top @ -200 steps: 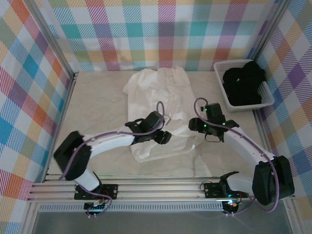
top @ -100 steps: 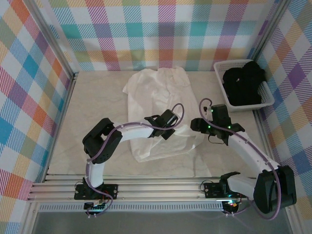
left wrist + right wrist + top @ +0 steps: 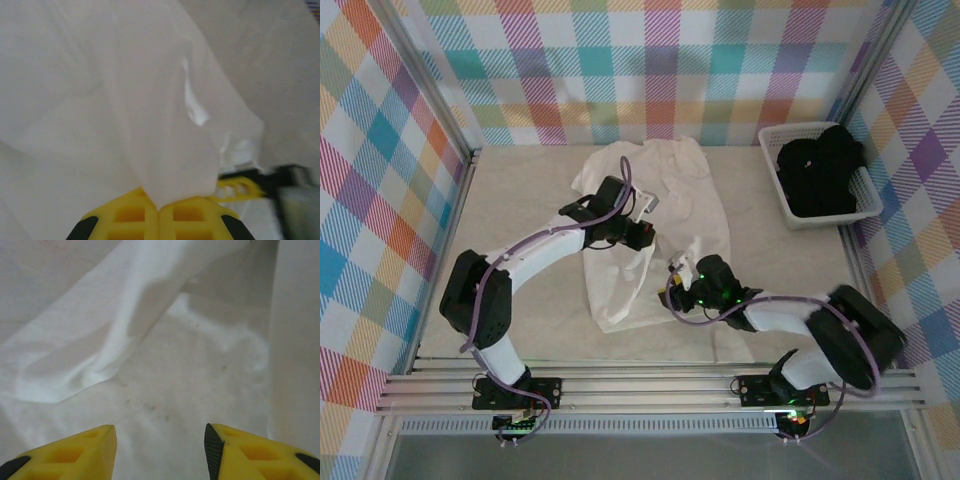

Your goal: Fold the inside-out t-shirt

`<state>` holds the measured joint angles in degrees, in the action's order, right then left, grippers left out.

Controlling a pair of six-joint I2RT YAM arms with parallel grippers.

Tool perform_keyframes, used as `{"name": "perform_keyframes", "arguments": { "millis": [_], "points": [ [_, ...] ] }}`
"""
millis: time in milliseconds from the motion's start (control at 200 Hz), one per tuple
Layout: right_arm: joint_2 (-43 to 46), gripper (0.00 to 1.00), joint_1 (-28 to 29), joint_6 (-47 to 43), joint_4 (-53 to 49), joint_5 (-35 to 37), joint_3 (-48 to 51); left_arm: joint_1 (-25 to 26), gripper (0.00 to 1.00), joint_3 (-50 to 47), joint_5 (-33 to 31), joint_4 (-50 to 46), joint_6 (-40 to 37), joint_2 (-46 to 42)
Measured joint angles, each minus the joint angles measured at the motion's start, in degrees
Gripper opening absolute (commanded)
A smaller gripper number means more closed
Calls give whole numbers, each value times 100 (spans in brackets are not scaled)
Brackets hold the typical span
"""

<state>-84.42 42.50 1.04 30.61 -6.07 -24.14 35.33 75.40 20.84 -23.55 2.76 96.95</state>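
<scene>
The inside-out t-shirt (image 3: 670, 190) lies rumpled on the middle of the table, running from the back toward the front. My left gripper (image 3: 641, 233) is over the shirt's middle, shut on a pinch of its white cloth. In the left wrist view the yellow fingers (image 3: 130, 217) meet with the cloth (image 3: 150, 100) rising out of them. My right gripper (image 3: 672, 284) is low at the shirt's front right part, open. In the right wrist view its fingertips (image 3: 220, 450) stand apart over a flat pale surface, a fold of the shirt (image 3: 95, 345) ahead to the left.
A white plastic basket (image 3: 769, 172) holding a black garment (image 3: 820, 170) stands at the back right corner. Checkered walls close the table on three sides. Bare tabletop (image 3: 520, 210) lies left of the shirt, and the right arm's forearm (image 3: 780, 315) lies low across the front right.
The left gripper shut on the shirt and moved toward the back with the cloth. The right arm swung down and left, low to the shirt's front right part.
</scene>
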Motion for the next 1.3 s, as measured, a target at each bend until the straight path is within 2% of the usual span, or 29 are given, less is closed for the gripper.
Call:
{"name": "perform_keyframes", "arguments": {
  "millis": [220,415,540,685,1010,1150,1300],
  "points": [
    [-1307,38,162,-614,1331,811,-424,-39,0,280,348,-542,83,-170],
    [-1904,29,282,-1027,2076,1631,-601,-79,0,485,463,-787,133,-199],
    [-2251,27,291,-1255,2538,2223,-599,-144,0,518,474,-876,142,-284],
    [-2382,27,291,-1244,2577,2599,-649,-179,0,516,675,-914,197,-509],
    [-2387,32,170,-1001,2103,2874,-1335,-127,0,514,1462,-756,286,-920],
    [-2361,33,-170,-723,1965,2632,-1377,-92,0,511,1521,-745,282,-1113],
    [-2173,35,-540,-439,1886,1952,-1368,-68,0,511,1502,-748,278,-1239]
  ]
}}
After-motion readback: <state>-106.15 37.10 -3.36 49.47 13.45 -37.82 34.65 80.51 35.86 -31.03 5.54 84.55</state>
